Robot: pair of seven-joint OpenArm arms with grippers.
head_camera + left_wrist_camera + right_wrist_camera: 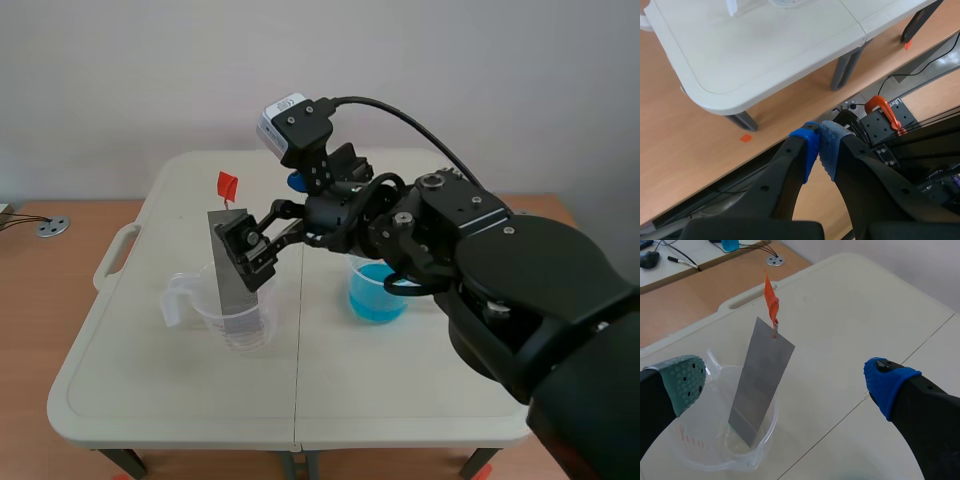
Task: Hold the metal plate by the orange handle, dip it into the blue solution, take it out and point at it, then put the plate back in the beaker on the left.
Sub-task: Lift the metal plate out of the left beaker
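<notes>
A grey metal plate (222, 255) stands tilted in the clear beaker (240, 328) on the table's left half, its orange handle (227, 185) sticking up at the top. My right gripper (268, 215) is open and level with the plate's upper half, touching nothing. From the right wrist, the plate (762, 385) and handle (771, 299) rise out of the beaker (695, 452) ahead of the right gripper (786, 382), between its spread fingers. The beaker of blue solution (378, 292) sits under the right arm. My left gripper (819, 145) is shut on nothing, off the table over the floor.
The white folding table (180, 400) has a carry handle (113, 255) on its left edge and a seam down the middle. Below the left gripper are the table's corner (765, 55), its legs (842, 75) and an orange clamp (882, 107).
</notes>
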